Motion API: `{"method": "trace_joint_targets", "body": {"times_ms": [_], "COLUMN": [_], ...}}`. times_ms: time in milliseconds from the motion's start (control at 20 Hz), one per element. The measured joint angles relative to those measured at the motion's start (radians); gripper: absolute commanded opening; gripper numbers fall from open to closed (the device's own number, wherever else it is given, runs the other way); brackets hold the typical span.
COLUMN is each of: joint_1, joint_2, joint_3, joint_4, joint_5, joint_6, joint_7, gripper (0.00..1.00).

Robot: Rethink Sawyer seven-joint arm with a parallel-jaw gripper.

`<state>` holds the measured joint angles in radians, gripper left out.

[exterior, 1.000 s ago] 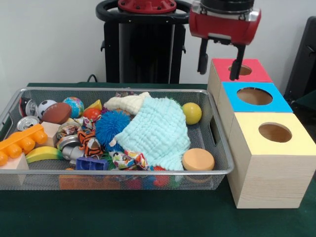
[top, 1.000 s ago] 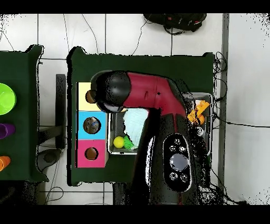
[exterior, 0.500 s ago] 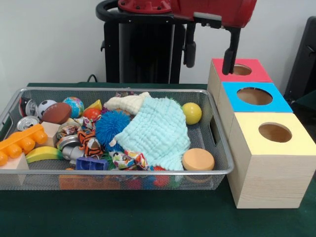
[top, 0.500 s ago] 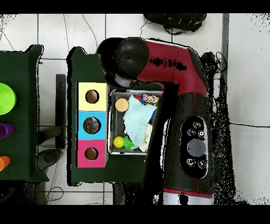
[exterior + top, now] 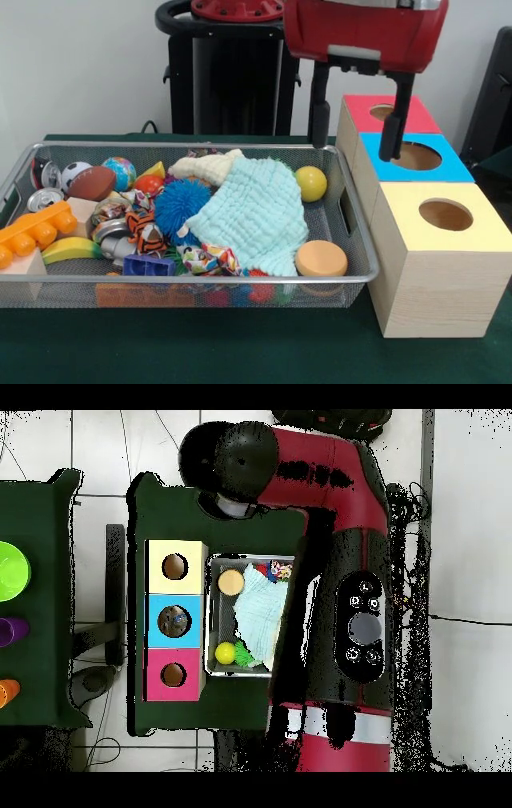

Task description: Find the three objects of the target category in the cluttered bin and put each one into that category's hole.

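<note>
Bottles aren't visible anywhere in the bin (image 5: 192,148), probably buried under the pale blue cloth (image 5: 256,212). Robot's gripper (image 5: 356,128) hangs empty, jaws apart, between bin and blue hole (image 5: 413,155); it should probably lift that cloth. Overhead shows something inside the hole, which the front view doesn't.

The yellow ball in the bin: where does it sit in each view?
Front view: yellow ball near the bin's far right corner, beside the light blue cloth.
Overhead view: it lies at the bin's lower left.
Shared landmark: the blue-topped box.
</note>
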<state>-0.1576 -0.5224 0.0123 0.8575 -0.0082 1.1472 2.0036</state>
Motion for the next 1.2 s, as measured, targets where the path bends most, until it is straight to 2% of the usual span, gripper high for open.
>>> {"method": "trace_joint_targets", "body": {"times_ms": [500,900,1200], "joint_1": [0.027,0.027,0.016], "joint_2": [0.013,-0.056,-0.093], "joint_3": [0.0,0.0,0.0], "joint_4": [-0.019,0.061,0.101], "joint_5": [-0.008,-0.008,-0.007], "joint_6": [-0.013,-0.105,-0.122], "joint_7": [0.0,0.0,0.0], "gripper": [1.0,1.0,1.0]}}
